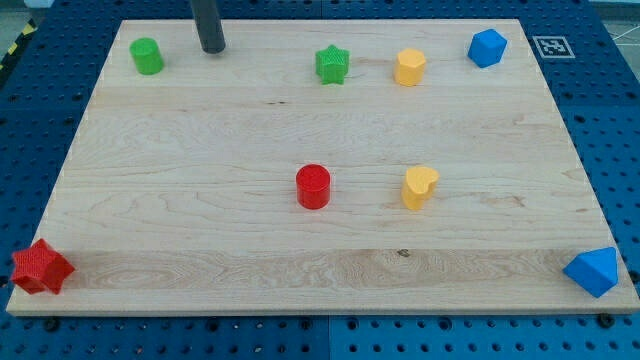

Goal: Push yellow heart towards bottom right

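The red star (41, 268) sits nearest you; your yellow heart (420, 187) waits mid-worktop, unpushed; my tip (212, 49) stands well apart at the view's top; no claw shows, so its state can't be told.

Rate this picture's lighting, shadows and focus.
Camera view: lighting is even and soft, with no glare on the board; the blocks cast only faint shadows, as under the red cylinder and yellow heart; focus is sharp throughout; my tip at the view's top, right of the green cylinder, is unblurred.

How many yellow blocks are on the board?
2. A yellow heart sits right of the red cylinder; another yellow block lies near the view's top. None seems hidden.
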Robot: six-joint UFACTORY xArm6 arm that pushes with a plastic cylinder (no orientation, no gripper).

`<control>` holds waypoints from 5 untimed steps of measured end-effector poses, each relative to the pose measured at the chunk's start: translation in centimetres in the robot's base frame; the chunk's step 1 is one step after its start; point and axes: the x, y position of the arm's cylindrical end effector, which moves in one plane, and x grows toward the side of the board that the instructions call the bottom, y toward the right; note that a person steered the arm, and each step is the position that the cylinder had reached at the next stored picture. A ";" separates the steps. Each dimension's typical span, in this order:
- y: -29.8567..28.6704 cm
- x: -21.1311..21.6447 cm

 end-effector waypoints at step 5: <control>14.7 14.4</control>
